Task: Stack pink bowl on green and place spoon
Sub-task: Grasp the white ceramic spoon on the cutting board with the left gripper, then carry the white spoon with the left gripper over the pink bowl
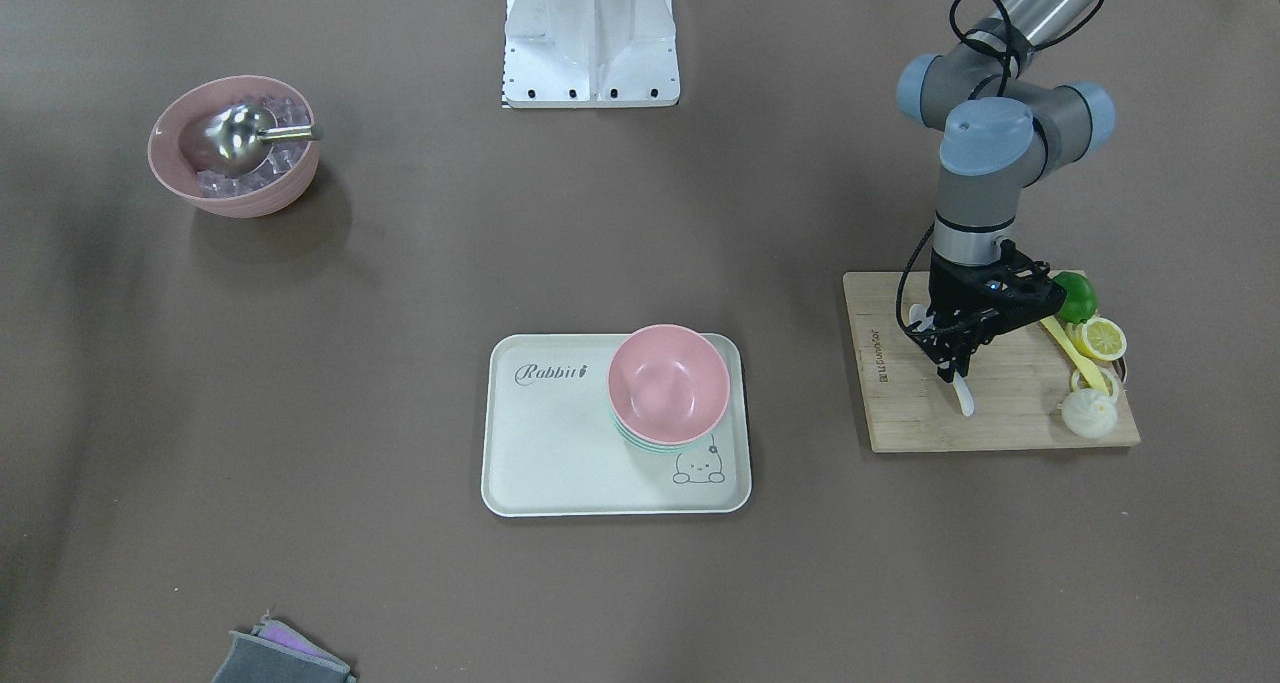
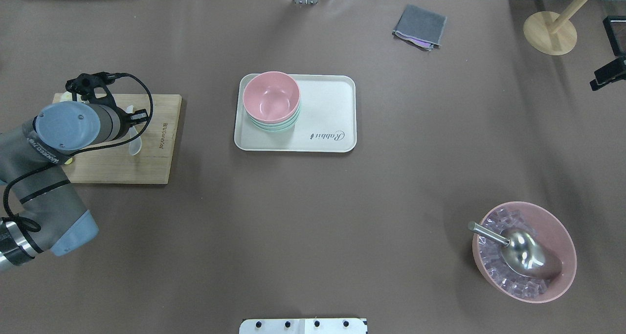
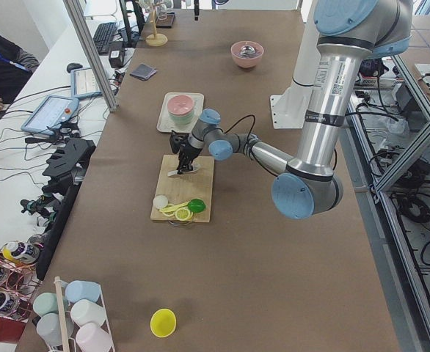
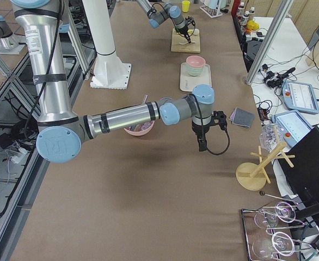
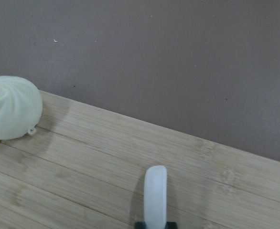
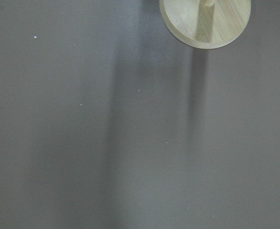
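The pink bowl (image 1: 668, 381) sits nested on a green bowl (image 1: 640, 445) on the white tray (image 1: 555, 443); both also show in the overhead view, the pink bowl (image 2: 271, 97) on the green bowl (image 2: 274, 127). My left gripper (image 1: 952, 368) is shut on a white spoon (image 1: 964, 396) low over the wooden cutting board (image 1: 900, 403). The left wrist view shows the spoon's end (image 5: 155, 193) over the board. The overhead view shows the spoon's wide part (image 2: 134, 146). My right gripper (image 4: 202, 144) shows in the exterior right view and at the right edge of the overhead view, pointing down; I cannot tell its state.
On the cutting board lie a yellow spoon (image 1: 1075, 358), a lime (image 1: 1077, 296), a lemon slice (image 1: 1103, 338) and a white bun (image 1: 1088, 413). A pink bowl of ice with a metal scoop (image 2: 523, 251), a grey cloth (image 2: 419, 26) and a wooden stand (image 2: 550, 31) stand on the robot's right side.
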Action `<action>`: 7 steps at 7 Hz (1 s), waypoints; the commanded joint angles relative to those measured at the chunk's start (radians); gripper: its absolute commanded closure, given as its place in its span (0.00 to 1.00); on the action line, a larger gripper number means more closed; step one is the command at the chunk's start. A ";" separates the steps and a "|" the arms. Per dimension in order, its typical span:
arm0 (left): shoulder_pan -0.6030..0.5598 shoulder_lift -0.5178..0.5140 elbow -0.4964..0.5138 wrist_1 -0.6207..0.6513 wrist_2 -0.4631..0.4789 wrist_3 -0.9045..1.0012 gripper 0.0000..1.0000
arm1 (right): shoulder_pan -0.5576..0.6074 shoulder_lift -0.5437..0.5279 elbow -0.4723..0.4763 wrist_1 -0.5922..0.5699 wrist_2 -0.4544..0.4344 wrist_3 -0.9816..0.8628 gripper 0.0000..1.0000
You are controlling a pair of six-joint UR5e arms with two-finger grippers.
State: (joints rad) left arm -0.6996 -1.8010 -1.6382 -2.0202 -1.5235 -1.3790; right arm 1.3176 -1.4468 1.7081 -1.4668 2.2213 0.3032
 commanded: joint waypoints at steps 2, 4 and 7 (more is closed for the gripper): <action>0.000 -0.009 -0.050 0.002 -0.004 0.005 1.00 | 0.000 -0.013 0.002 0.000 0.001 -0.001 0.00; 0.000 -0.139 -0.063 0.128 -0.007 -0.001 1.00 | 0.003 -0.071 0.001 0.044 -0.020 -0.012 0.00; 0.009 -0.397 -0.049 0.369 -0.007 -0.103 1.00 | 0.038 -0.129 -0.004 0.122 0.006 -0.013 0.00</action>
State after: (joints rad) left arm -0.6930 -2.1002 -1.6941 -1.7407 -1.5308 -1.4467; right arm 1.3380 -1.5664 1.7027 -1.3516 2.2138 0.2908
